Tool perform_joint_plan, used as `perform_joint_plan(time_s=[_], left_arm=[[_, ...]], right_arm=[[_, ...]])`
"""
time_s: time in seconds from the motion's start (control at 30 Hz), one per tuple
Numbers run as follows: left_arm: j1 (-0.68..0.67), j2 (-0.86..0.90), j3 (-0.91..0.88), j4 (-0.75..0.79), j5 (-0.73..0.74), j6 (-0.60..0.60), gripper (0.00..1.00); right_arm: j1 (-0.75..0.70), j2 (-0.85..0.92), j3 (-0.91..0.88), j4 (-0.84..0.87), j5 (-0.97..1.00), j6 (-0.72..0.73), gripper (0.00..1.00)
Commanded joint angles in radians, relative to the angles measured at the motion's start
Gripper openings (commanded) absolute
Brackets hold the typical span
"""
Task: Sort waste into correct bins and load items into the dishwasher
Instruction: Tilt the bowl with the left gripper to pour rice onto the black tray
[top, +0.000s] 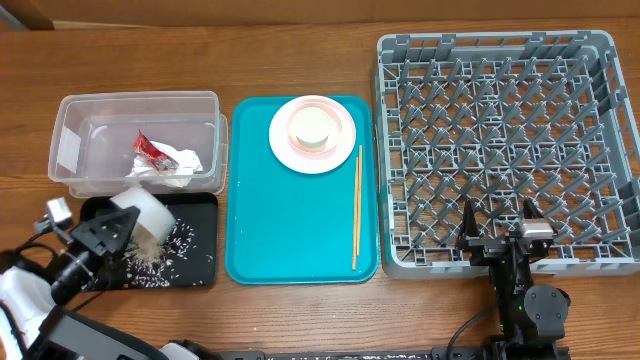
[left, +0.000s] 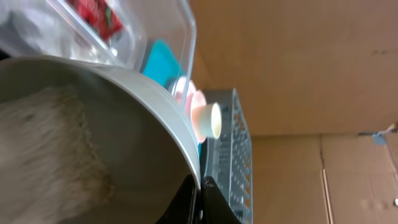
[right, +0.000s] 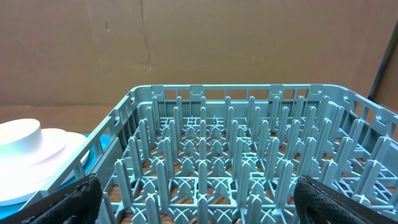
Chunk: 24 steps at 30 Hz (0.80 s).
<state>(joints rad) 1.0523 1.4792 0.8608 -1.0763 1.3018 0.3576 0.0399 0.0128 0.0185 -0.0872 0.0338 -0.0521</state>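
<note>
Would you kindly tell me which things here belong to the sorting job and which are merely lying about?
Job: clear tub, black tray, rice, napkin, wrapper, bowl in left claw, pink plate, cup, chopsticks, dish rack.
Lying about: teal tray, wooden table.

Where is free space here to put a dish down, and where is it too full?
The teal tray is bare from the pink plate to its near edge, left of the chopsticks. The dish rack holds nothing. Crowded: the black tray, under rice and the bowl in the left gripper, and the clear tub.
</note>
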Motion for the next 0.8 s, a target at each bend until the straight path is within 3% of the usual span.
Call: perform_joint_plan(time_s=[0.0, 0.43, 0.77], left_arm=[[0.029, -0.023, -0.027, 0.000, 0.129, 0.124, 0.04], [0.029, -0.023, -0.030, -0.024, 0.141, 0.204, 0.04], [0.030, -0.023, -0.030, -0.107, 0.267, 0.201, 0.04]], right_arm=[[-0.002, -0.010, -0.010, 0.007, 0.009, -0.001, 1.00], [-0.002, -0.010, -0.010, 0.007, 0.009, -0.001, 1.00], [-0.002, -0.010, -0.010, 0.007, 0.009, -0.001, 1.00]])
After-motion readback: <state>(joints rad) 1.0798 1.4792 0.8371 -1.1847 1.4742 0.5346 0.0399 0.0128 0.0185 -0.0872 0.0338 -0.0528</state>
